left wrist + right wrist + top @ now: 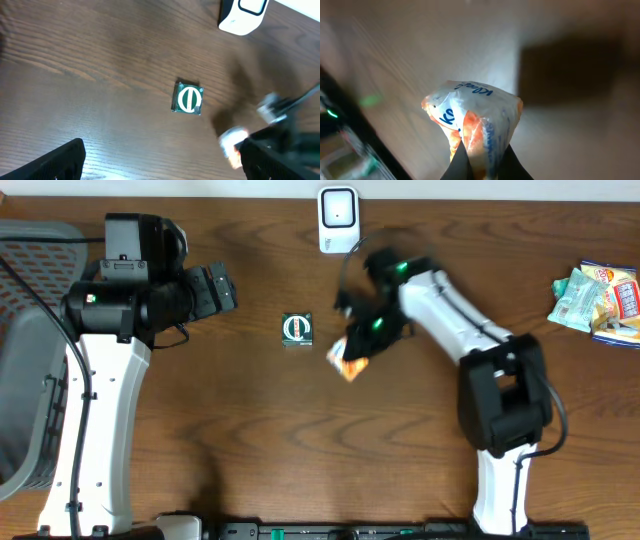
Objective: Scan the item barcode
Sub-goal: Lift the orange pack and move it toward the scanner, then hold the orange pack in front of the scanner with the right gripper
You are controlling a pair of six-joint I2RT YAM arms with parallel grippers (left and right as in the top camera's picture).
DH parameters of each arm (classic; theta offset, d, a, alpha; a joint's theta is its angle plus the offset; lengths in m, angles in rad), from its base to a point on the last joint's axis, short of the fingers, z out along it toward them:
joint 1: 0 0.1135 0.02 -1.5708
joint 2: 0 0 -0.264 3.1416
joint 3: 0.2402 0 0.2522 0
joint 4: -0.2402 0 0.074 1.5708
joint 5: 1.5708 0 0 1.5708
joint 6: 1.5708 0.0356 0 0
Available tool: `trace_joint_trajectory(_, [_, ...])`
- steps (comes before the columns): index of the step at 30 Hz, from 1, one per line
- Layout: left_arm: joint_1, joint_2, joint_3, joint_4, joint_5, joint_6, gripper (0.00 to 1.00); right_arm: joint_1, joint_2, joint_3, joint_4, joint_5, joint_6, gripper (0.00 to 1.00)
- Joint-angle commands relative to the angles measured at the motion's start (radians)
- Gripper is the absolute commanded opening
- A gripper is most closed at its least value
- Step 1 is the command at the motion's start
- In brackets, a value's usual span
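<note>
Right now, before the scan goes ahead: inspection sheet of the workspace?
Surface: brown wood-grain table.
Job's things: white barcode scanner at the far edge; orange-and-white packet pinched by the right arm; green square packet lying flat mid-table.
Clutter: pile of snack packets at the right edge.
Grippers: left gripper open, holding nothing; right gripper shut on the orange-and-white packet.
Cables: black cable looping beside the right wrist.
Surroundings: grey mesh basket at the table's left side.

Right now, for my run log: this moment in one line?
right pincer shut on packet | left pincer open | packet short of scanner | box on table
</note>
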Motion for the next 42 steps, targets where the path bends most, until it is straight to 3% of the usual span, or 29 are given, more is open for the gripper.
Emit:
trace_joint_trajectory(1, [0.004, 0.001, 0.004, -0.003, -0.003, 0.006, 0.98, -0.133, -0.009, 0.048, 0.027, -0.264, 0.039, 0.01])
trace_joint_trajectory(3, [0.003, 0.001, 0.004, -0.003, -0.003, 0.006, 0.98, -0.177, -0.008, 0.048, 0.038, -0.347, 0.032, 0.01])
trace_joint_trajectory(9, [0.004, 0.001, 0.004, -0.003, -0.003, 0.006, 0.98, -0.322, -0.008, 0.047, 0.021, -0.673, -0.162, 0.01])
trace_joint_trajectory(14, [0.003, 0.001, 0.004, -0.003, -0.003, 0.006, 0.98, -0.369, -0.008, 0.047, 0.022, -0.808, -0.183, 0.01])
trace_joint_trajectory(30, [0.003, 0.001, 0.004, -0.003, -0.003, 0.006, 0.98, -0.357, -0.008, 0.047, 0.010, -0.894, -0.182, 0.01])
trace_joint_trajectory(34, [0.003, 0.001, 0.004, -0.003, -0.003, 0.006, 0.98, -0.340, -0.008, 0.047, 0.007, -0.786, -0.182, 0.01])
trace_joint_trajectory(37, [0.003, 0.001, 0.004, -0.003, -0.003, 0.006, 0.97, -0.285, -0.008, 0.047, 0.018, -0.562, -0.171, 0.01])
trace_joint_trajectory(42, [0.003, 0.001, 0.004, -0.003, -0.003, 0.006, 0.98, -0.158, -0.008, 0.048, 0.151, 0.222, 0.119, 0.01])
